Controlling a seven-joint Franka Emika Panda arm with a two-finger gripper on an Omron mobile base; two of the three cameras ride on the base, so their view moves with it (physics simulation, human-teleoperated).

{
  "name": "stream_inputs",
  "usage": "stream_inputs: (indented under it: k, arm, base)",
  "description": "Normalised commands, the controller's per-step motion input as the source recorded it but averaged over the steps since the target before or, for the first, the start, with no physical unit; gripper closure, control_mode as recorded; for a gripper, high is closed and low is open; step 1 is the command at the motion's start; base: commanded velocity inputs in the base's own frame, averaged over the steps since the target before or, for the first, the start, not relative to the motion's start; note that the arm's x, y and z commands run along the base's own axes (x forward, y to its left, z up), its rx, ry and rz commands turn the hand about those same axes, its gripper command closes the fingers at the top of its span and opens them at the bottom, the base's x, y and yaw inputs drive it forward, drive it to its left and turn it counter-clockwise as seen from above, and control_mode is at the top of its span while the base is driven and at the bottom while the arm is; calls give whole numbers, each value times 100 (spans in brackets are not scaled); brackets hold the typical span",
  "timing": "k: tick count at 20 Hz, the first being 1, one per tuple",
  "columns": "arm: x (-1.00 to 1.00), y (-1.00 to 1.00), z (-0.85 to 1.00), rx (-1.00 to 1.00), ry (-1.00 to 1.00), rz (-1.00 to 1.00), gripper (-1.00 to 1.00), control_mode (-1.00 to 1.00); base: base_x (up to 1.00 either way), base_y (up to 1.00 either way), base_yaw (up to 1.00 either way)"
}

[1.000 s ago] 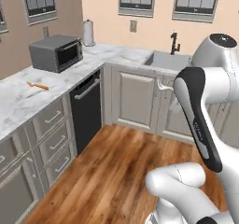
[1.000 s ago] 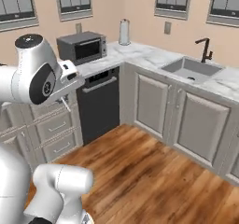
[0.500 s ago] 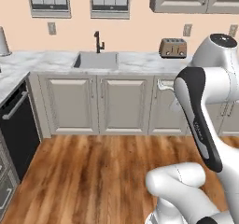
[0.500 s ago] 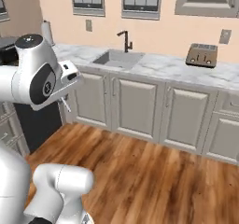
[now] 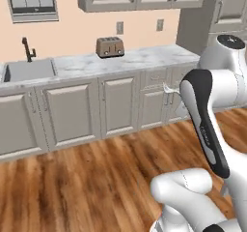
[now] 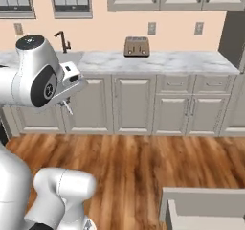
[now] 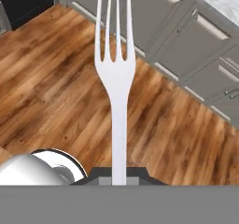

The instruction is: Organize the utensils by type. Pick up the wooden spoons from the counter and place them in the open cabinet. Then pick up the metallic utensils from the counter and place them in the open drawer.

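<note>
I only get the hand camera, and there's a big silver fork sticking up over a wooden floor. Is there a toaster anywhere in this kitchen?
Observer: Yes, a brown toaster sits on the marble counter, against the wall.
Operator: Is there a sink too?
Observer: Yes, a sink is set into the counter with a dark tap behind it, further along the counter from the toaster.
Operator: Where's the fork in your pictures?
Observer: The fork is a thin silver sliver poking down from the robot's hand, in front of the lower cupboard doors. The fingers are shut on its handle.
</note>
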Motion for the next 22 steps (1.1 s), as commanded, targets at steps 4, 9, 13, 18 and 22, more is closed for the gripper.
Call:
stream_inputs:
  k: [4, 9, 13, 18, 22]
  arm:
    - [0, 0, 0, 0, 0, 0, 100, 100]
    - [0, 0, 0, 0, 0, 0, 100, 100]
    - [0, 0, 0, 0, 0, 0, 100, 100]
    - [0, 0, 0, 0, 0, 0, 100, 100]
    - [0, 0, 0, 0, 0, 0, 100, 100]
  base:
    - [-41, -13, -57]
    - [-34, -6, -54]
    - [-1, 0, -42]
    - [-10, 0, -43]
    - [-16, 0, -46]
